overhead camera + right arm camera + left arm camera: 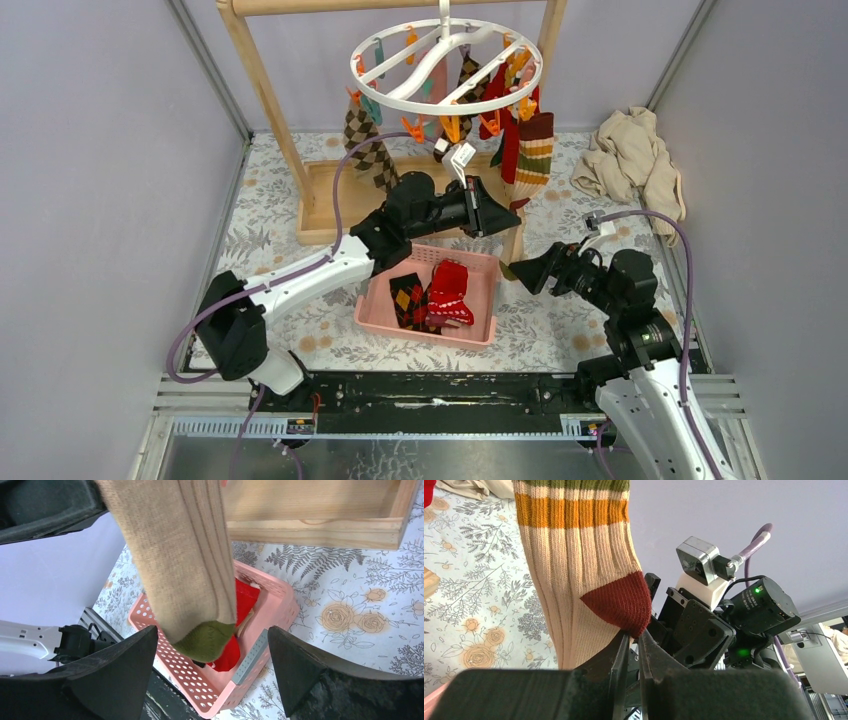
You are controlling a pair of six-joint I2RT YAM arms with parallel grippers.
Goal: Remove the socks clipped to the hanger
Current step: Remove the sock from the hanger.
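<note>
left fingers (616,666) tight on red heel of striped sock (574,580), right fingers (115,676) wide apart around its green toe

One ring hanger (392,97) hangs on one wooden rack (258,75). At least four socks are clipped to it: one brown argyle sock (365,140), one dark sock (465,80), one red sock (510,120) and one striped sock (533,150). Overlap hides the exact total. One pink basket (370,312) holds two more: one checked sock (408,298) and one red patterned sock (450,290). One beige cloth heap (632,155) lies on the tabletop. There are two grippers: one left gripper (510,215) and one right gripper (515,270).
</note>
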